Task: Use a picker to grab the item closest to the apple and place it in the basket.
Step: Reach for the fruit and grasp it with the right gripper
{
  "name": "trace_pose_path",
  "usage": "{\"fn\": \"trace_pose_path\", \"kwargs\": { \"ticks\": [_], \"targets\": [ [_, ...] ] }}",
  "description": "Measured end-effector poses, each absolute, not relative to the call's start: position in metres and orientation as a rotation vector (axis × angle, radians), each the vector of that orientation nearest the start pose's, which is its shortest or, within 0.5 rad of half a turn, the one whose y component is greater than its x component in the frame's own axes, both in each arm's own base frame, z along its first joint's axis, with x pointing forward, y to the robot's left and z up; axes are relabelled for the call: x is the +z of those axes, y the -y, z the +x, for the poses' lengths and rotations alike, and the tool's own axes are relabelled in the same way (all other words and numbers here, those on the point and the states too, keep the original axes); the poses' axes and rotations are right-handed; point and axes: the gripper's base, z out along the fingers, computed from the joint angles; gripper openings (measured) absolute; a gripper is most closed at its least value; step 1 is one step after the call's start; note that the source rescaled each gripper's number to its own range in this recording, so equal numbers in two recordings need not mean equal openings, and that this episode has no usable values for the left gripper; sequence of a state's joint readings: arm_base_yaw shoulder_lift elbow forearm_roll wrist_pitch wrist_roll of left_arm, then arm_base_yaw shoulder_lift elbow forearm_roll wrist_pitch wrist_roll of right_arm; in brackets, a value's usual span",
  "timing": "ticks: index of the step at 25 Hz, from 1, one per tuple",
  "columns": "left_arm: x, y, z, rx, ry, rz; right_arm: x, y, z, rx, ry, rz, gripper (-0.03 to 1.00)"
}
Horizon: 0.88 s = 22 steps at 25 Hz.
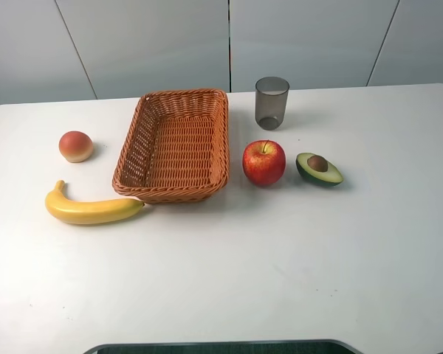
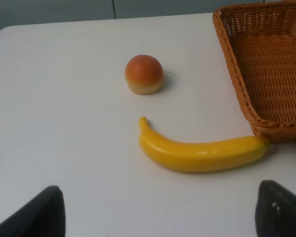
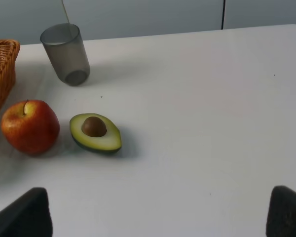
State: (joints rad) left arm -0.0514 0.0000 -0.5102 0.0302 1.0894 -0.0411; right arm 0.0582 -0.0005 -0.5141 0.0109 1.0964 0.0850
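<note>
Both jaws spread wide, empty; avocado (image 1: 319, 169) just beside apple (image 1: 263, 162), seemingly not touching.

I see only the tips of my left claw (image 2: 158, 217) and right claw (image 3: 158, 215); the rest is cut off. The basket (image 2: 271, 69) runs off the edge in both wrist views.

— What is the apple (image 1: 263, 163) showing?
— It is showing red, with yellow streaking around the stem. The avocado half (image 1: 319, 169) is showing pale green flesh, dark green skin and a brown pit.
— And the basket (image 1: 220, 140)?
— It is wearing an orange-brown woven pattern. The cup (image 1: 272, 102) is looking smoky grey and see-through.
— The rest?
— The banana (image 1: 92, 209) is showing plain yellow, the peach (image 1: 76, 146) is fading from orange-red to cream, and the table (image 1: 280, 265) is looking white.
</note>
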Motion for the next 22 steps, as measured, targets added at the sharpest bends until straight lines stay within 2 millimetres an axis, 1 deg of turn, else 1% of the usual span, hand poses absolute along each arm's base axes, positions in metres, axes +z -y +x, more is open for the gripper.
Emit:
{"fn": "trace_pose_path", "kwargs": {
  "ticks": [22],
  "targets": [
    [0.2778,-0.0028,-0.0072,-0.02,-2.062,0.01,0.2783,-0.0004,-0.0082,0.101,-2.067,0.027,0.83]
  ]
}}
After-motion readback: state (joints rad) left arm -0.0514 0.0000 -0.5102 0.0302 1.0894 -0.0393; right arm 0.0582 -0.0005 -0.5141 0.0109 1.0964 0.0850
